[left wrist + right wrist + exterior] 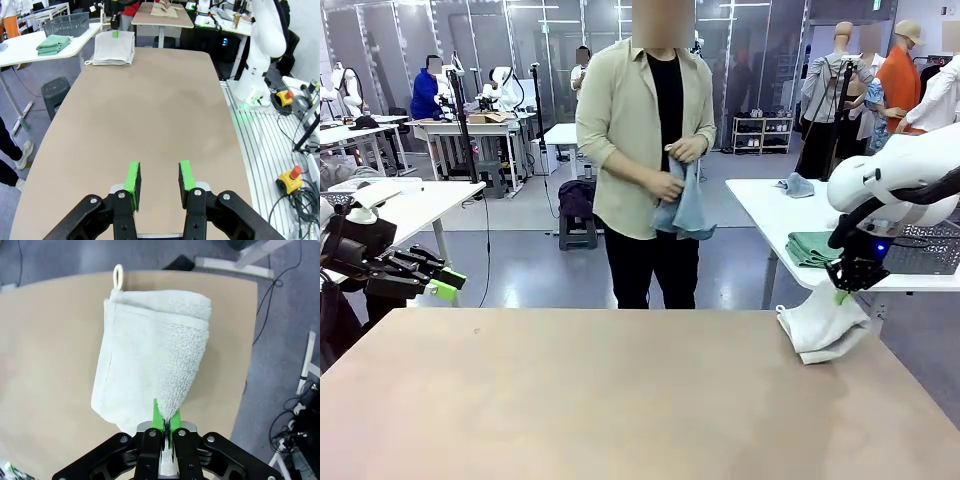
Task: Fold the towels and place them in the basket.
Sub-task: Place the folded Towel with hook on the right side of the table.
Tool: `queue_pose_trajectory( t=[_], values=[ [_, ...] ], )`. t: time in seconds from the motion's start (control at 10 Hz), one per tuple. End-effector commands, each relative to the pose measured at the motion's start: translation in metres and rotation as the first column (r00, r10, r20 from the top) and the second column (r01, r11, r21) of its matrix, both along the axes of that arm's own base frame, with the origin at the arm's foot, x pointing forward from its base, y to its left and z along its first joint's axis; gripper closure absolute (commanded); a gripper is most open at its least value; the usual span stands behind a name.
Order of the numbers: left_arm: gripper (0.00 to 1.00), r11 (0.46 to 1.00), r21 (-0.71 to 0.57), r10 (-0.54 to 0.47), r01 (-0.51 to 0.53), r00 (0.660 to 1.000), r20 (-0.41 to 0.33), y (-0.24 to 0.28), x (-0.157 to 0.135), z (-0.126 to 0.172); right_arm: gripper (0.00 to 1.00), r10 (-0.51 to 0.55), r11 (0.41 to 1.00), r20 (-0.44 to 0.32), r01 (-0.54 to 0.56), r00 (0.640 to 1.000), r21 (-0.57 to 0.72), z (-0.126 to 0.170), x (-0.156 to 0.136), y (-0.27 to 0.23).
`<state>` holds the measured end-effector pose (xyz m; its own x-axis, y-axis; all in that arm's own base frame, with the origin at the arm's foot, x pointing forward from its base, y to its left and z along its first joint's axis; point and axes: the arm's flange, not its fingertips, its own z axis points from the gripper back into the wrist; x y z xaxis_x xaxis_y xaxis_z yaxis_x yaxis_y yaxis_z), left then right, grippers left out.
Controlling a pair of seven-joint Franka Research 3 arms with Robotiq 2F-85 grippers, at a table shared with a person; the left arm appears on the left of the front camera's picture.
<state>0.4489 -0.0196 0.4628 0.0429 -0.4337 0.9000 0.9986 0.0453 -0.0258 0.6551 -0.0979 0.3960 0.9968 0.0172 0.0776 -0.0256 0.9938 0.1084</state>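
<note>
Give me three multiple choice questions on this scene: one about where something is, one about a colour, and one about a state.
1. Where does the white towel lie? A at the table's right edge; B at the table's middle; C on the floor.
2. What colour is the person's towel? A pale green; B light blue; C red.
3. How is the left pincer? A shut on a towel; B shut, empty; C open, empty.
Answers: 1 A, it sits by the right rim in the front view; 2 B, the cloth held at the waist is light blue; 3 C, its jaws stand apart with nothing between them.
</note>
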Motion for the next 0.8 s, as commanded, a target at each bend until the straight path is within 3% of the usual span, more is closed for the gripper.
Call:
queue_pose_trajectory(
  t=[0.0, 0.5, 0.7],
  values=[
    [0.58, 1.000, -0.006, -0.018, 0.018, 1.000, 0.011, 0.002, -0.001, 0.002, 0.84, 0.055, 0.998, -0.059, -0.055, 0.997, -0.008, 0.001, 0.006, -0.008],
    [0.58, 1.000, -0.006, -0.018, 0.018, 1.000, 0.011, 0.002, -0.001, 0.002, 0.35, 0.071, 0.997, -0.054, -0.073, 0.996, -0.036, -0.001, 0.009, -0.009],
    [0.58, 1.000, -0.006, -0.018, 0.018, 1.000, 0.011, 0.002, -0.001, 0.002, 0.15, 0.077, 0.994, -0.067, -0.082, 0.995, -0.068, 0.020, -0.008, -0.004]
  ],
)
